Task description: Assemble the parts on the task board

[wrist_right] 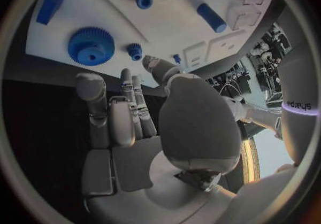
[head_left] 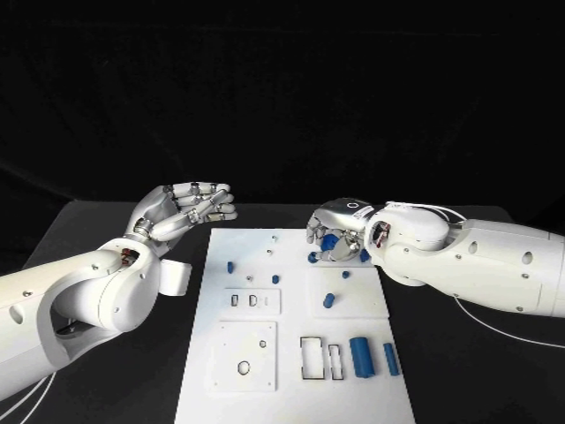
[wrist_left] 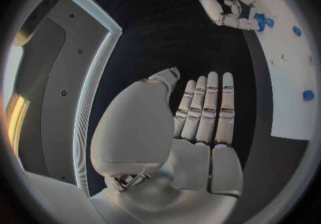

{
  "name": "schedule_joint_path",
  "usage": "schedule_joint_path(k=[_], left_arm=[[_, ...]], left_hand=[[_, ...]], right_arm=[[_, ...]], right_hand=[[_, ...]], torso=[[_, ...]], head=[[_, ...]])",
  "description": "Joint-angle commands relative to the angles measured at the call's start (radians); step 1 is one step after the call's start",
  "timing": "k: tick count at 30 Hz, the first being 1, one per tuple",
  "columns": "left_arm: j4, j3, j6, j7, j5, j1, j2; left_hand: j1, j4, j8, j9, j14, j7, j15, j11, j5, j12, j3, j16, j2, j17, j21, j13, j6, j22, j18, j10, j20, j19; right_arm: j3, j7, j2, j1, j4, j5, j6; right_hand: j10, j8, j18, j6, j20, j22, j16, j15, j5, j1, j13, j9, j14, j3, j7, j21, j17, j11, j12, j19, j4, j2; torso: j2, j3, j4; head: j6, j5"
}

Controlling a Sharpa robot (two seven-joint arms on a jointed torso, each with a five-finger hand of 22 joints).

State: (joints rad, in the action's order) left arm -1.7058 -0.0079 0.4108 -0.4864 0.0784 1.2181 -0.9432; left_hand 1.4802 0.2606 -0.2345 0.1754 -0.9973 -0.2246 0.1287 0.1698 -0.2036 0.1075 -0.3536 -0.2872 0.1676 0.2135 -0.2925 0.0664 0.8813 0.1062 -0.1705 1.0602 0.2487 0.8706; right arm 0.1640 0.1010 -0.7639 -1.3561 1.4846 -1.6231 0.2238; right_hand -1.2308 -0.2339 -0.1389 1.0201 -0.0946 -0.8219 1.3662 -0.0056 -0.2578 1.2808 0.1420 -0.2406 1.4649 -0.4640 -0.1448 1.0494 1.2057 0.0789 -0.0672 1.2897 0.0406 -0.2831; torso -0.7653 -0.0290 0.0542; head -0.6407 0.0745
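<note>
Black table (head_left: 117, 230) under a black backdrop, with the white rectangular task board (head_left: 296, 327) lying lengthwise down its middle from far to near. Left hand (head_left: 191, 208) hangs over bare table just off the board's far-left corner, palm turned sideways, fingers loosely curled in the head view; its wrist view shows the silver fingers (wrist_left: 204, 109) straight, side by side and holding nothing, so released. Right hand (head_left: 337, 231) sits over the board's far-right part, fingers pointing down around a large blue toothed gear (wrist_right: 91, 46); from the head view blue shows between the fingertips, yet the right wrist view has the gear lying flat on the board just beyond the fingertips (wrist_right: 127, 74), with a smaller blue gear (wrist_right: 134, 49) beside it. Cannot tell whether the hand touches or grasps the gear; fingers look part-curled, nothing clearly held. Other blue parts scattered on the board: a small blue peg (head_left: 230, 266) near the left edge, a short blue pin (head_left: 275, 278) toward the centre, a blue cylinder (head_left: 330, 300) lying on the right-hand square plate, and nearer still two thicker blue cylinders (head_left: 359, 355) and (head_left: 391, 359) lying side by side, just right of two narrow rectangular slots (head_left: 312, 357). On the left half, an oblong plate with two small slots (head_left: 252, 300), and nearer, a square plate with an oval hole (head_left: 244, 367).
</note>
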Motion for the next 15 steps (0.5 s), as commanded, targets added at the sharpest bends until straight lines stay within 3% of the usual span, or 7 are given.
schedule_joint_path(k=[1, 15], left_arm=[[-0.004, 0.001, -0.023, -0.001, 0.005, 0.003, 0.000], [-0.001, 0.001, -0.028, 0.003, 0.005, 0.004, 0.002]], left_hand=[[0.001, 0.002, 0.000, 0.000, -0.002, -0.005, 0.001, 0.002, 0.002, -0.006, -0.003, 0.000, 0.008, 0.002, 0.002, 0.000, 0.004, -0.001, -0.013, 0.007, 0.001, 0.004], [0.000, 0.003, 0.001, -0.001, 0.000, -0.006, 0.002, 0.003, 0.002, -0.009, -0.003, 0.002, 0.009, 0.002, 0.003, 0.000, 0.003, -0.002, -0.013, 0.006, 0.001, 0.003]], right_arm=[[0.000, 0.018, 0.007, 0.003, -0.006, -0.031, -0.039], [0.001, 0.024, 0.022, 0.010, -0.026, -0.034, -0.055]], right_hand=[[0.002, 0.004, 0.015, 0.006, 0.000, -0.013, 0.008, 0.005, -0.005, 0.012, 0.001, -0.002, 0.053, -0.002, 0.001, 0.011, 0.008, 0.000, 0.003, 0.010, 0.004, 0.000], [-0.001, 0.002, 0.021, 0.013, -0.003, -0.069, 0.032, 0.005, -0.005, 0.016, 0.004, -0.009, 0.054, -0.018, -0.002, 0.054, 0.032, 0.000, 0.002, 0.018, 0.012, 0.004]], torso=[[-0.005, -0.0008, 0.0033], [-0.019, -0.0016, 0.0136]], head=[[-0.002, 0.000], [0.002, 0.009]])
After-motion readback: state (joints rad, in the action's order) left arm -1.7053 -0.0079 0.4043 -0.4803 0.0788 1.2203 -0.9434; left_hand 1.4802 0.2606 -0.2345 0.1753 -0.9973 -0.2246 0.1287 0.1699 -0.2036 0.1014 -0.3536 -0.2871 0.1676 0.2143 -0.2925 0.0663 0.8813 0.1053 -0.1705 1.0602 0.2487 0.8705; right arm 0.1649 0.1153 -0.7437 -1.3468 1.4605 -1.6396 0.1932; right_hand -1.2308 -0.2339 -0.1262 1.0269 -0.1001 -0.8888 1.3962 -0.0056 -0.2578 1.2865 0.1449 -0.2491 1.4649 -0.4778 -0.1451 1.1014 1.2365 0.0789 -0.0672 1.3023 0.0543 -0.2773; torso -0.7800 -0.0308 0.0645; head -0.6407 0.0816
